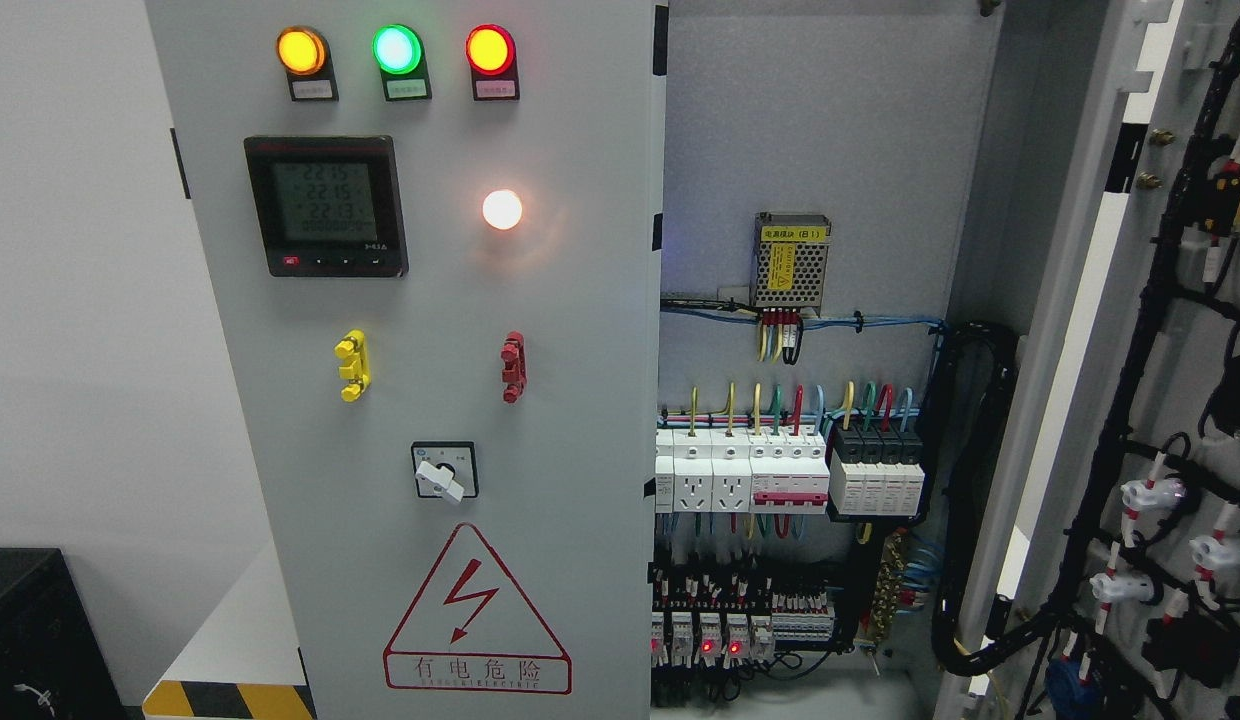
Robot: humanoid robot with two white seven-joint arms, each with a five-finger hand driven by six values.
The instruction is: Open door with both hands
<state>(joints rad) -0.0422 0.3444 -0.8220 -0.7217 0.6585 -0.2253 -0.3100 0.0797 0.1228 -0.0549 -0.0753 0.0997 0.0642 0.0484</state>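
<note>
A grey electrical cabinet fills the head view. Its left door (420,330) is closed and carries three lit lamps, a digital meter (326,206), a white lamp, a yellow handle (353,365), a red handle (514,367), a rotary switch (444,472) and a red warning triangle (477,615). The right door (1170,400) is swung wide open at the picture's right, its inner side showing black cable looms. Between them the cabinet interior (800,470) shows breakers, sockets and coloured wires. Neither of my hands appears in the picture.
A black box (30,630) stands at the lower left by a white wall. A yellow and black striped floor marking (230,700) runs along the cabinet's foot. A small power supply (792,260) hangs on the interior back panel.
</note>
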